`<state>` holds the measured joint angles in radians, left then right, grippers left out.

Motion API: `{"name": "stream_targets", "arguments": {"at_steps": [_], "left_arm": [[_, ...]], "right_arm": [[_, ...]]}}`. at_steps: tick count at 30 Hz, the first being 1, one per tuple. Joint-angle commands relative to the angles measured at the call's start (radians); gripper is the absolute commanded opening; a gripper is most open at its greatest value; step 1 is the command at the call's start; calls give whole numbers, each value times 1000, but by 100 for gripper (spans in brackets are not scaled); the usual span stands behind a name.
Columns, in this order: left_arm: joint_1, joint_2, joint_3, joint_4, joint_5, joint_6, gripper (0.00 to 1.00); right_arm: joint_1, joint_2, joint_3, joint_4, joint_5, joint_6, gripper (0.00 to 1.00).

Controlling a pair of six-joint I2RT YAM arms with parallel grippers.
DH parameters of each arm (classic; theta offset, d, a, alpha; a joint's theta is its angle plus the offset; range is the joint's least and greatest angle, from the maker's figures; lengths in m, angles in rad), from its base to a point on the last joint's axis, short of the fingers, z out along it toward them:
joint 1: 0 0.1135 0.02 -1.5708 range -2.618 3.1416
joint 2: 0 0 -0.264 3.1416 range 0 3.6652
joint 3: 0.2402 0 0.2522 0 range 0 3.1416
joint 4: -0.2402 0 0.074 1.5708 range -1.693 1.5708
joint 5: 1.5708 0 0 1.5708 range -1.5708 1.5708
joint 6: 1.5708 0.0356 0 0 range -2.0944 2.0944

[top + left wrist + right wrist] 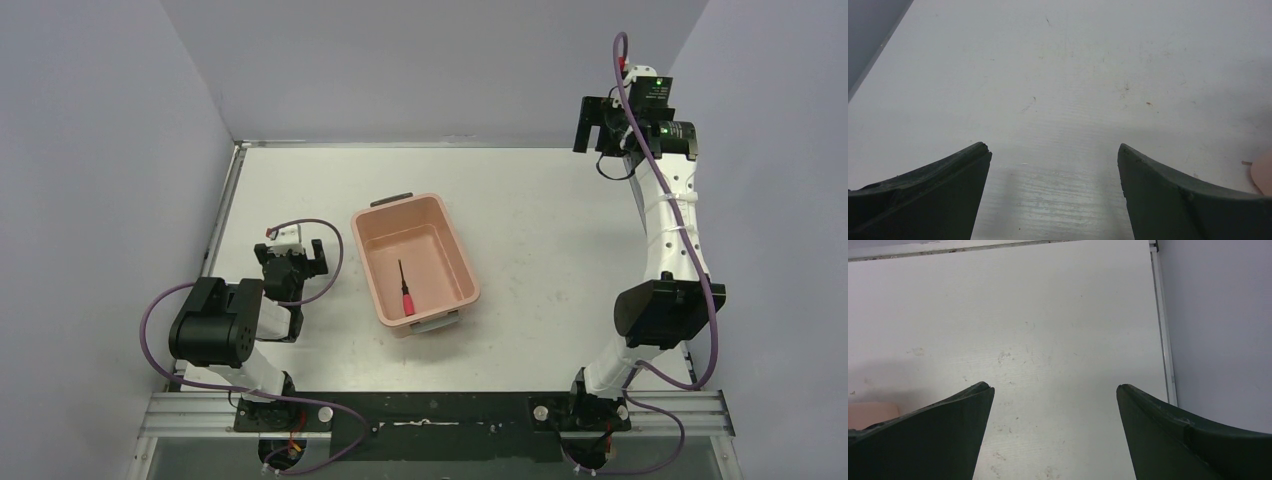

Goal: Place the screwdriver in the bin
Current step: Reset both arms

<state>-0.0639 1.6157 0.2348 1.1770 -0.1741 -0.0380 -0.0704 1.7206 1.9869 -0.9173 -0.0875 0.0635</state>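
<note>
a white table (pixel 550 230) carries the salmon-pink bin (pixel 430 255) near its middle, a dark handle on its far short end and a grey one on the near end. the left gripper (pixel 1053 150) sits low, just left of the bin, jaws apart over bare table and holding nothing. the right gripper (pixel 1054 388) is raised at the far right corner, jaws also spread and empty. the screwdriver (pixel 404 287) lies flat on the bin's floor, red handle toward the near end.

Red-handled screwdriver (pixel 404 287) lying in the salmon bin (pixel 435 262), left gripper (pixel 290 247) near its left side, jaws apart
</note>
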Motion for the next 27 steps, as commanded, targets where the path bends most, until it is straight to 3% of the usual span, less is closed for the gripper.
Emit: {"name": "stream_targets", "arguments": {"at_steps": [1,27], "left_arm": [[-2,-4,20,33,2,8,97],[-2,-5,20,32,1,9,97]], "right_arm": [[1,-19,5,49,-12,-1,100],[12,-32,6,38,-31,-4,100]]}}
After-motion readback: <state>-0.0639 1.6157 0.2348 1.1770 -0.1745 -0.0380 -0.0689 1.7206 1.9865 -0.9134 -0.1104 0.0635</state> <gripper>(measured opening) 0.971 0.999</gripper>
